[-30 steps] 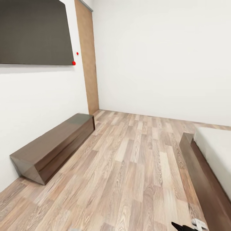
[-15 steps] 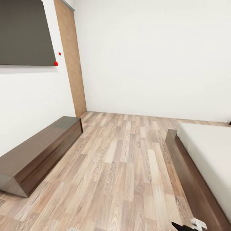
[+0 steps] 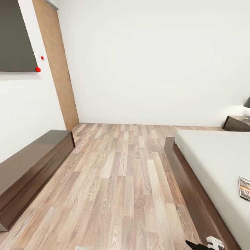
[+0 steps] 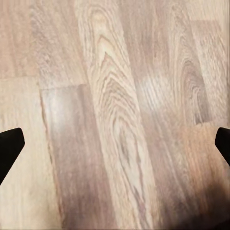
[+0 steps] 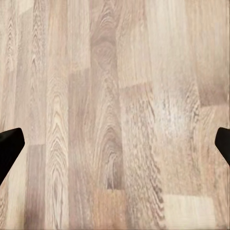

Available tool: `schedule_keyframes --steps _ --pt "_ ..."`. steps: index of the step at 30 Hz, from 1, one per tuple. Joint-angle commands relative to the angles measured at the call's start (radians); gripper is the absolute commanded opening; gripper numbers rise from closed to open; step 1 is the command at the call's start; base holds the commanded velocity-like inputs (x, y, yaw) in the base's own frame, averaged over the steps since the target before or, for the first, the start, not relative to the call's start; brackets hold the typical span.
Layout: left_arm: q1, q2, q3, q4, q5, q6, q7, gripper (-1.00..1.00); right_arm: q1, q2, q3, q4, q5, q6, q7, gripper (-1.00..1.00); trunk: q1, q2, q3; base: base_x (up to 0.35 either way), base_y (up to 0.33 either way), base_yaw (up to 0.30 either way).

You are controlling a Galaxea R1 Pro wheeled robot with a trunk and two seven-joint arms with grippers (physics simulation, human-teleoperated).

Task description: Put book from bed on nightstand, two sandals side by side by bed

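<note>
Lying on the bed point(image 3: 208, 156) is the book point(image 3: 244, 188), near the mattress edge; both grippers, left point(image 4: 115, 143) and right point(image 5: 115, 143), are hanging spread wide, empty, over floor point(image 3: 121, 180).

book point(image 3: 244, 188) cut by frame edge, lamp point(image 3: 247, 108) on nightstand point(image 3: 236, 123) likewise

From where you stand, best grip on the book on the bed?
The book lies flat on the bed near the mattress edge, partly cut off at the head view's right side. Probably pinch its thin near edge from the floor side, coming in low over the frame; flat on a soft mattress, top-down fingers likely can't get under it.
</note>
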Motion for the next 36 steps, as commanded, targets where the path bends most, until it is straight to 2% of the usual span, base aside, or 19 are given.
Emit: schedule_keyframes --steps 1,9,36 --pt "0.0 0.001 0.008 0.0 -0.01 -0.004 -0.002 1.0 -0.001 0.0 -0.008 0.002 0.006 -0.002 0.003 1.0 0.0 0.0 -0.001 0.0 0.0 -0.249" --pt "0.0 0.0 0.008 0.0 -0.01 -0.004 -0.002 1.0 -0.001 0.0 -0.008 0.001 0.006 -0.002 0.008 1.0 0.0 0.0 0.0 0.111 0.0 -0.066" --pt "0.0 0.0 0.008 0.0 -0.01 -0.004 -0.002 1.0 -0.001 0.0 -0.008 0.002 0.006 -0.002 0.005 1.0 0.0 0.0 0.001 0.317 0.0 -0.001"
